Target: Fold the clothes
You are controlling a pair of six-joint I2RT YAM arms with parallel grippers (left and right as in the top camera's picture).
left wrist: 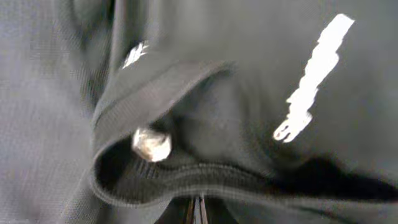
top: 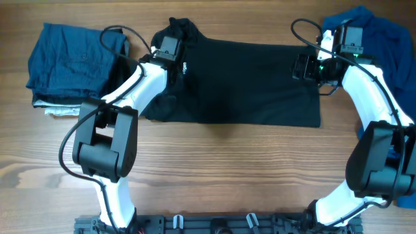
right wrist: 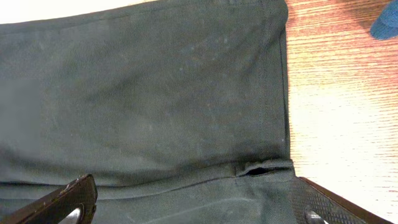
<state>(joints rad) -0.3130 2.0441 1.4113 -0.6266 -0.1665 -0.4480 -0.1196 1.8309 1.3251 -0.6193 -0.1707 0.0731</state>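
Observation:
The black shirt (top: 247,84) lies spread flat across the middle of the table, collar to the left, with its white chest logo (top: 184,67) showing. My left gripper (top: 170,51) is at the collar. In the left wrist view its fingers (left wrist: 198,213) are pressed together on the collar band (left wrist: 186,177), next to a silver button (left wrist: 151,144) and the logo (left wrist: 311,81). My right gripper (top: 304,66) is at the shirt's right hem. Its fingers (right wrist: 199,208) are wide apart, with the hem corner (right wrist: 261,168) lying beyond them.
A folded dark blue garment (top: 75,62) sits on a pale one (top: 62,112) at the far left. A bright blue garment (top: 383,39) lies bunched at the far right, and its edge also shows in the right wrist view (right wrist: 387,23). Bare wood (top: 227,169) runs along the front.

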